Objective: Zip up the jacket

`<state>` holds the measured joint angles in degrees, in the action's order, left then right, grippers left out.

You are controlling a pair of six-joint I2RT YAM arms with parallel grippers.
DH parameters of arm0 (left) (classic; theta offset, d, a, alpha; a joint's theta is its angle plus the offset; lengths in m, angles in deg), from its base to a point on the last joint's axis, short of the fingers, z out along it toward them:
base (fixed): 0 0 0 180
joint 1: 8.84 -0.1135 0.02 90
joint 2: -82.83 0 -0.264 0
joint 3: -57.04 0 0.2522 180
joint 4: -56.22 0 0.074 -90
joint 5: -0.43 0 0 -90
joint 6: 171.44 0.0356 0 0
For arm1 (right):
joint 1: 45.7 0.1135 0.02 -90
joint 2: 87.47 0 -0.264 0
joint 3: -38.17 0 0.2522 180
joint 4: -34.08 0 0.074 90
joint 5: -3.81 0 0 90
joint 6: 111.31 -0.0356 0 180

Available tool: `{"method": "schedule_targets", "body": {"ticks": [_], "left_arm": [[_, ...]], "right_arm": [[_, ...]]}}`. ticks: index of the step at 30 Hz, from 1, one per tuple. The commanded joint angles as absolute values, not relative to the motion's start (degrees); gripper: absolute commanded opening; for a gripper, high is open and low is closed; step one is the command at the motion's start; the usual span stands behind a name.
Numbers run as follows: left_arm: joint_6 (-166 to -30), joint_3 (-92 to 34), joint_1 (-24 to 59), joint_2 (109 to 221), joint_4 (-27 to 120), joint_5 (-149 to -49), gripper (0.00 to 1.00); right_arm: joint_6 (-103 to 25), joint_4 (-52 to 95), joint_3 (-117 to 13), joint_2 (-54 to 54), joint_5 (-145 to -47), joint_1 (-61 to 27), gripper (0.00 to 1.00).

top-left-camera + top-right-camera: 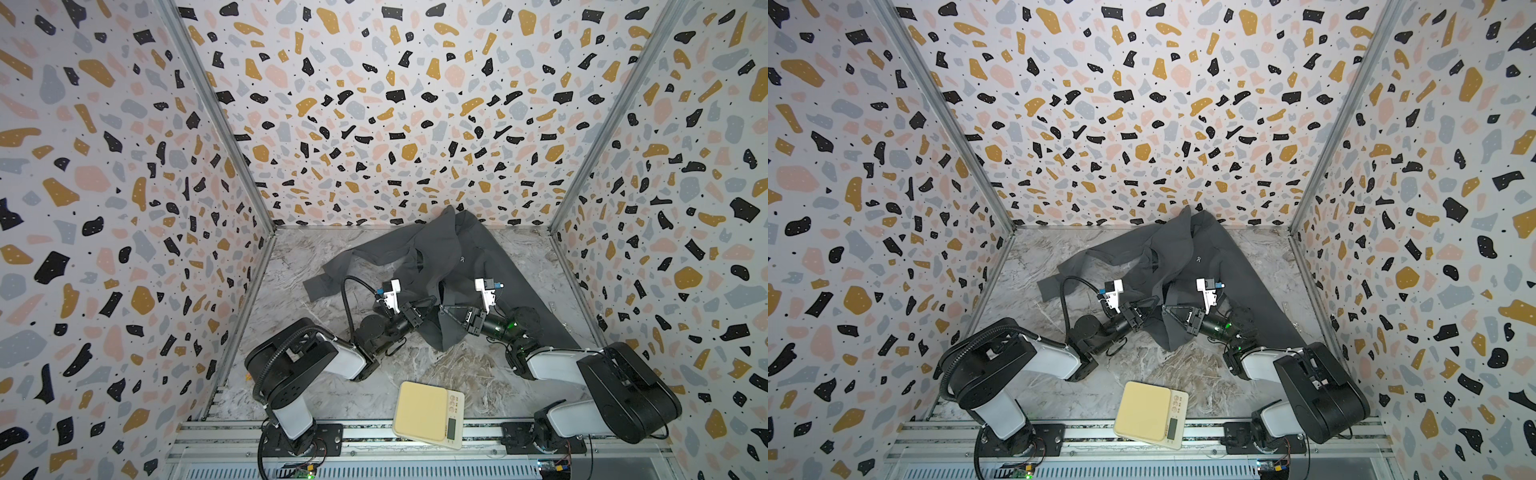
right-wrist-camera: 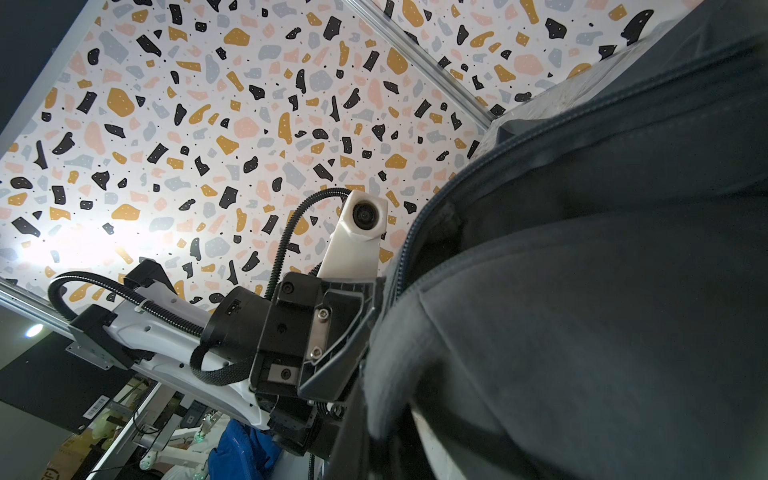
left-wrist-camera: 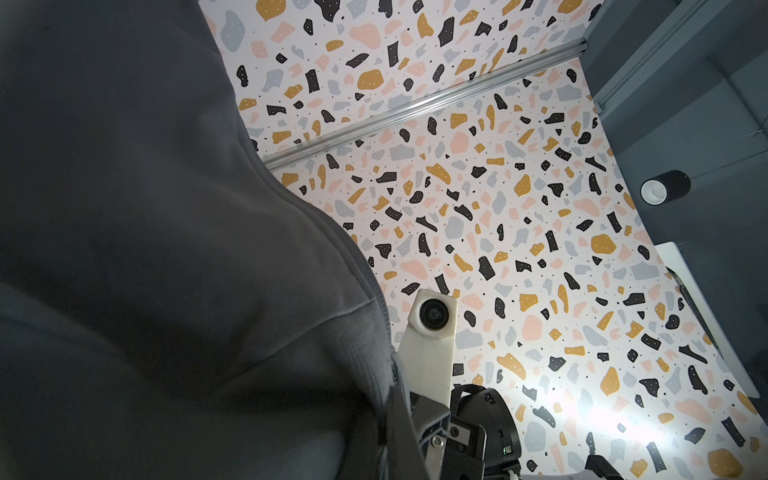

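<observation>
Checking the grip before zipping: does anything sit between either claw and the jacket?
Nothing visible: left claw and right claw are both shut directly on the jacket; the scale lies well apart.

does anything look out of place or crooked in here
Two things. The scale sits skewed at the front, its near corner lying over the metal rail. The jacket is bunched rather than spread flat, its top riding up against the back wall.
</observation>
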<state>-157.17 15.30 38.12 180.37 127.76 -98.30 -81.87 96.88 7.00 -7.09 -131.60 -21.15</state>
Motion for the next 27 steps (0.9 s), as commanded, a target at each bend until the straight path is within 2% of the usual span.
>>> {"method": "schedule_targets", "body": {"ticks": [1, 27], "left_arm": [[-156.1, 15.9, 38.5, 180.5, 133.1, -99.5, 0.0], [-154.9, 16.4, 39.4, 181.2, 132.3, -99.8, 0.0]], "right_arm": [[-82.3, 99.2, 6.3, -8.4, -131.7, -21.4, 0.0], [-84.9, 102.4, 6.6, -5.7, -130.6, -21.4, 0.0]]}}
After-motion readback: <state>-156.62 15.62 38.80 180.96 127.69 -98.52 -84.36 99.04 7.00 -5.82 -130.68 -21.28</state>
